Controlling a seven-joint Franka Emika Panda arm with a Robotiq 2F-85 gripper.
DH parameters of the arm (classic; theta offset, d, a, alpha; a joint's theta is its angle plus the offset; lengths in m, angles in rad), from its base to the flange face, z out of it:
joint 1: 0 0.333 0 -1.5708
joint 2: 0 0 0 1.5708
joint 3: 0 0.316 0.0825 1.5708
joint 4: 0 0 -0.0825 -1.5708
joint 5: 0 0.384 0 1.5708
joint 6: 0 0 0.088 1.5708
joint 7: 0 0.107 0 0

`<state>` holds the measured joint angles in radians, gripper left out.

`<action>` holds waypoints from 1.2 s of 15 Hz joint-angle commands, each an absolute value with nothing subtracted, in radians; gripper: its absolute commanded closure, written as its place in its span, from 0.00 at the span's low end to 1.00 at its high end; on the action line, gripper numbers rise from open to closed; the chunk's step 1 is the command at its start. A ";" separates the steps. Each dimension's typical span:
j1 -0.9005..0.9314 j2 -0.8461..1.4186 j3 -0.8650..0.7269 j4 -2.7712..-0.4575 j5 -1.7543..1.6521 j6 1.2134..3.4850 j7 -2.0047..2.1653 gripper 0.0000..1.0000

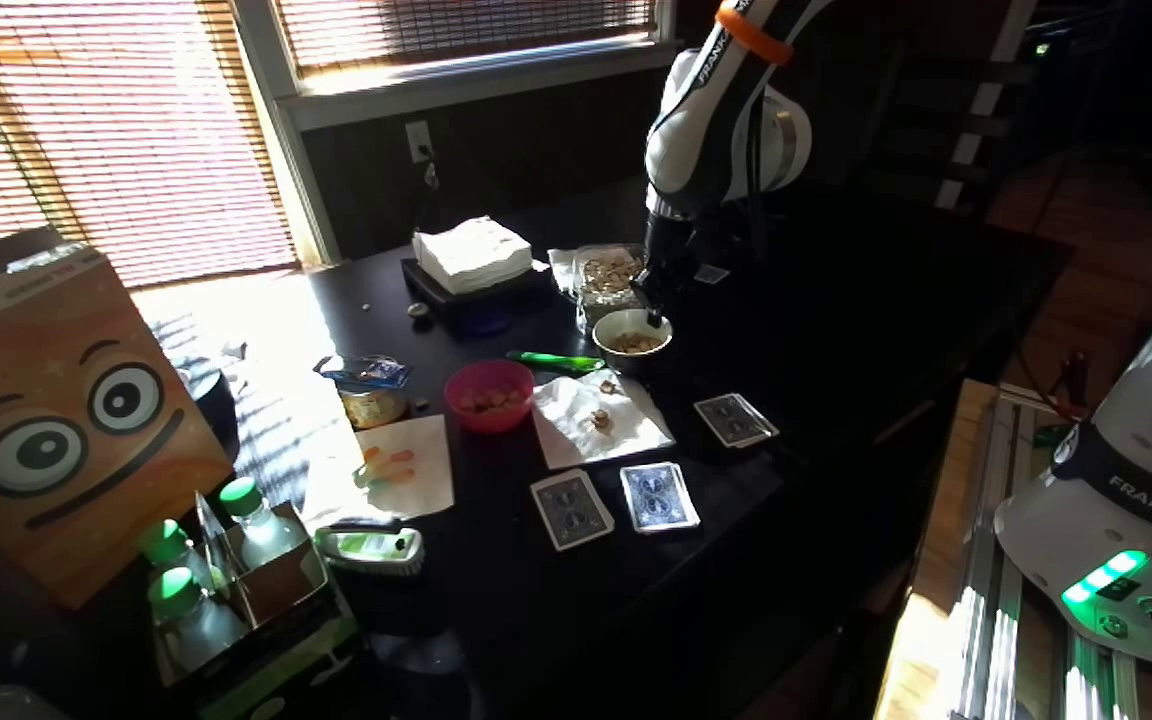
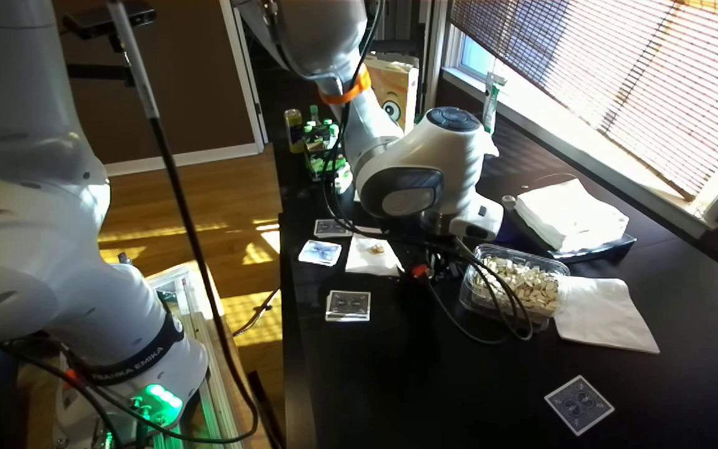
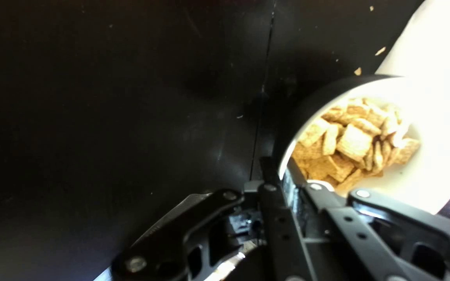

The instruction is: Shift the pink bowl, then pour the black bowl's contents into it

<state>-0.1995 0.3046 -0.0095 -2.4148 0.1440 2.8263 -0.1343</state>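
The pink bowl (image 1: 464, 412) stands on the dark table in an exterior view, with a few brown pieces in it. The black bowl (image 1: 620, 322), dark outside and pale inside, is upright to its right and farther back. It holds square cereal pieces, which show clearly in the wrist view, where the black bowl (image 3: 401, 183) is at right. My gripper (image 1: 654, 314) is at the black bowl's rim. In the wrist view the gripper (image 3: 283, 167) has one finger inside and one outside the rim, closed on it. The arm hides both bowls in an exterior view.
A clear tub (image 2: 521, 284) of nuts or shells stands close behind the black bowl. A green utensil (image 1: 556, 361) and a napkin (image 1: 576, 400) with crumbs lie between the bowls. Playing cards (image 1: 659, 497), a can (image 1: 373, 408) and a napkin stack (image 1: 473, 255) are around.
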 commanded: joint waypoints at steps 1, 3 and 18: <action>-0.241 0.312 0.030 -2.401 0.211 2.816 -0.199 0.98; -0.262 0.305 0.052 -2.400 0.245 2.800 -0.232 0.98; -0.247 0.233 0.020 -2.381 0.282 2.628 -0.208 0.98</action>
<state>-0.2552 0.2703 0.0232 -2.3874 0.2405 2.6934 -0.1974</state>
